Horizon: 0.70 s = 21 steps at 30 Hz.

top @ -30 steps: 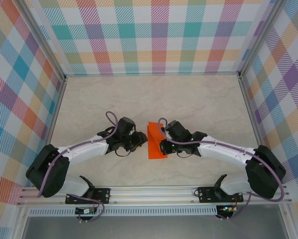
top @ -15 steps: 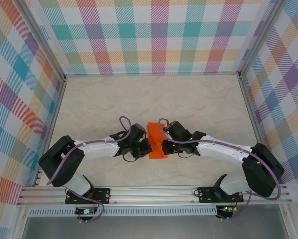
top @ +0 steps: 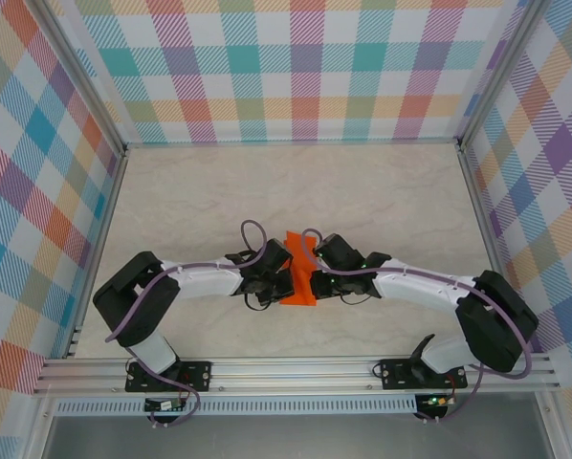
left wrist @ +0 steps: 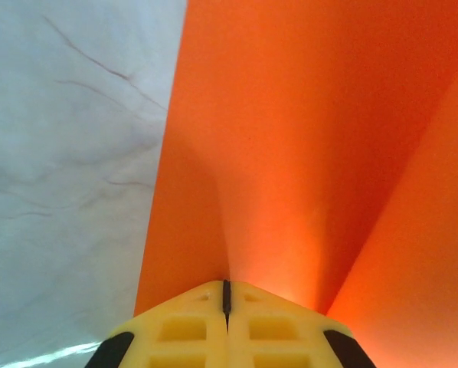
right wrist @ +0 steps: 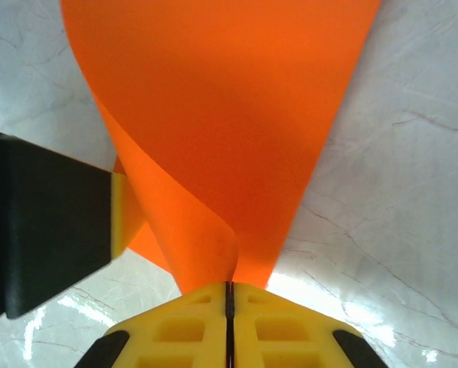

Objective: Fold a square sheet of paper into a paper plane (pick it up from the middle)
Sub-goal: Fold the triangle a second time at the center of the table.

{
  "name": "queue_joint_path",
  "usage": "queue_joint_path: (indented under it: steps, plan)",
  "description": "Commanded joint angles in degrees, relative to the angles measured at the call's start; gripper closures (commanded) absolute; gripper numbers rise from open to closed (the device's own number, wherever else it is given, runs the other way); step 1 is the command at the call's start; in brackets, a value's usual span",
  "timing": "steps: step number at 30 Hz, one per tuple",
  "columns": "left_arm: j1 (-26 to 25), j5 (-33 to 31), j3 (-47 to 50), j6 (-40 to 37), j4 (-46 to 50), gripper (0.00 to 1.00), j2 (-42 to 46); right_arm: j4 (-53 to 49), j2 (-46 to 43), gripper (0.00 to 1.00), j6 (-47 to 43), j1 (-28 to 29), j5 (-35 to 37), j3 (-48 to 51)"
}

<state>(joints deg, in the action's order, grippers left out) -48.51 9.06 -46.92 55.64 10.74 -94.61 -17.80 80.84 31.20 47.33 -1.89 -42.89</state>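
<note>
Top external view: the paper plane (top: 298,287) is at the middle of the table (top: 267,191). The left gripper (left wrist: 226,295) and the right gripper (right wrist: 230,290) each pinch its edge, jaws closed. It seems light, thin and easily crumpled, so I would hold it gently near the crease.

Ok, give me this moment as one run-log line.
left gripper: shut on paper plane | right gripper: shut on paper plane | paper plane: pinched from both sides

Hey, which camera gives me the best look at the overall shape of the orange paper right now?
Top external: most of the paper plane's outline shows from above. The left wrist close-up gives its flat surface running into shut yellow fingers; the right wrist close-up gives a curled fold pinched likewise.
</note>
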Motion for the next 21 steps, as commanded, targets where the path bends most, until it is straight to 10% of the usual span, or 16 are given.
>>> queue_joint_path:
  steps: [1, 21]
  plan:
    - [-0.4, -8.1, 0.1, -3.8, 12.7, 0.97, 1.0, 1.6, 1.2, 0.91, -0.3, -0.2, -4.8, -2.5]
    - [0.0, -8.9, -2.3, -8.3, 13.9, 0.94, 2.0, -0.7, 13.0, 0.91, -2.7, -0.3, -3.6, -10.5]
